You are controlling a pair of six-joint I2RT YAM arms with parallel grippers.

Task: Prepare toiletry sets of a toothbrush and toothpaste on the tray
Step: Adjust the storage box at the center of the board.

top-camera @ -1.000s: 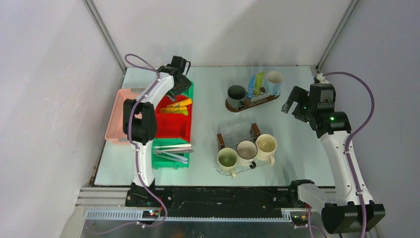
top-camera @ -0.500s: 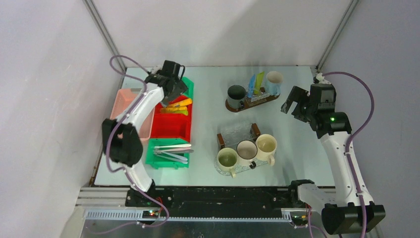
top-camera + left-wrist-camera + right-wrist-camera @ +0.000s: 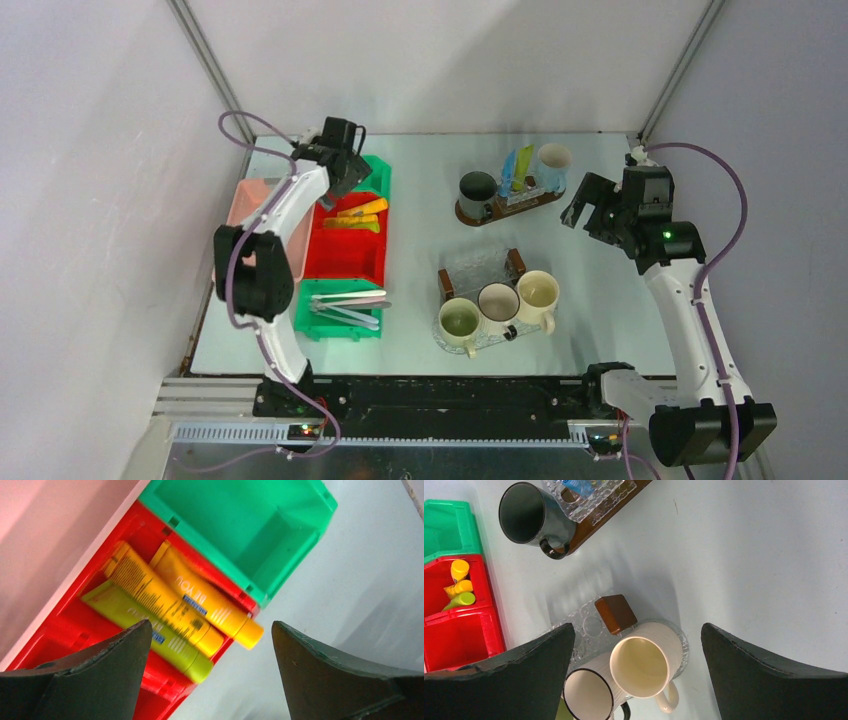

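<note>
Nearest the arm bases: the near tray (image 3: 478,262) carries three mugs (image 3: 497,303) in a row. The two seen from the right wrist are empty, so I judge these sets not yet begun.
Near left: pale toothbrushes (image 3: 345,303) lie in a green bin (image 3: 328,330).
Red bin (image 3: 75,630): three toothpaste tubes (image 3: 165,600) lie side by side, two orange-yellow and one yellow-green.
Left gripper (image 3: 210,627): fingers spread wide with nothing between them, poised above those tubes.
Right gripper (image 3: 636,630): also spread wide and empty, above the table between the two trays.
Far tray (image 3: 500,208): a dark mug (image 3: 478,188) and a pale mug (image 3: 553,158), with blue and green tubes (image 3: 517,165) upright between them; it looks further along.
Hard to tell: whether any toothbrush stands on the far tray, too small to see. The third near mug is cut off in the right wrist view.
</note>
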